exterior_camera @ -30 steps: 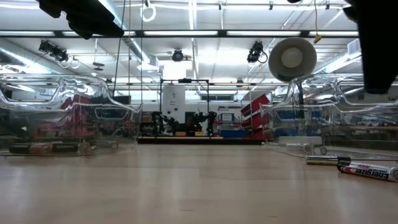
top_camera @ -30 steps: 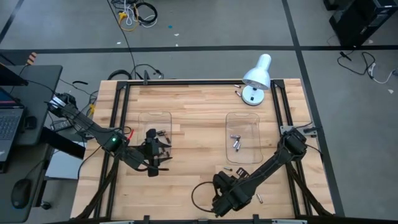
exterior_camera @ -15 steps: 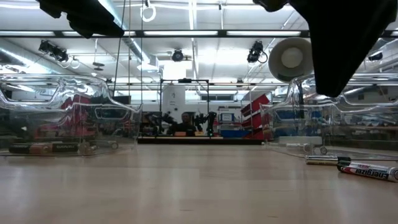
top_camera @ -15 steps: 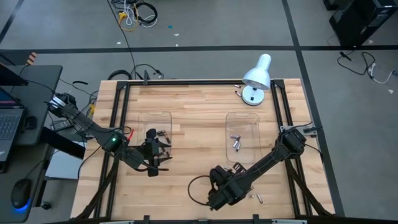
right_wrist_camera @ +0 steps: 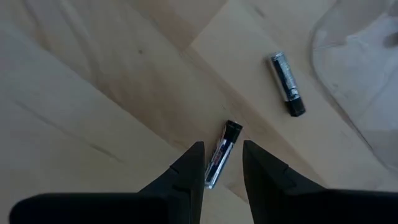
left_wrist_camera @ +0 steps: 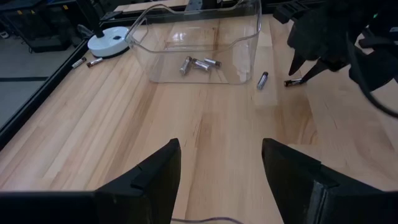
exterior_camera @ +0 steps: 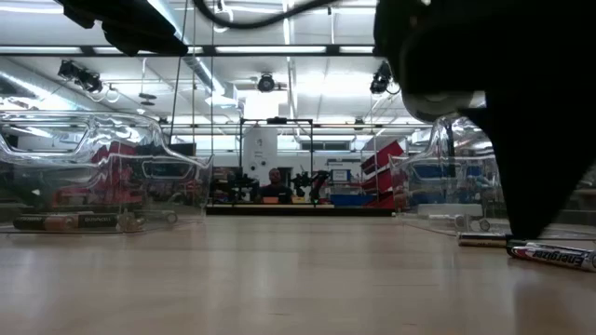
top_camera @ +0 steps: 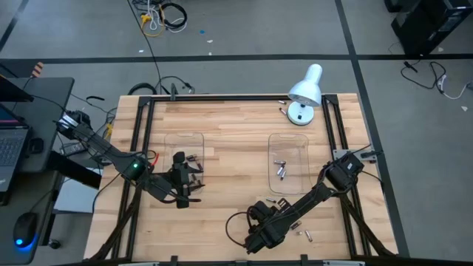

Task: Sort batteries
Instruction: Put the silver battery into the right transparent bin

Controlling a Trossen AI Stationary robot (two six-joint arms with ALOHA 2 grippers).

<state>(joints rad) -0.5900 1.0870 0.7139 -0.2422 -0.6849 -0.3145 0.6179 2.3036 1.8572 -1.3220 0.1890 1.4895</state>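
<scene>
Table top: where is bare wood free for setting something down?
Free: the strip between the left tray and right tray, and the far edge left of the lamp. Crowded: the near right, where the right gripper hangs over loose batteries.

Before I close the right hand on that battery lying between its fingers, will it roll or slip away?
Probably a little. The battery is a small smooth cylinder lying flat on the bare wooden table, so a nudge from one side could roll it. The right hand is open and straddles it, so closing evenly should trap it. It looks rigid, not fragile.
</scene>
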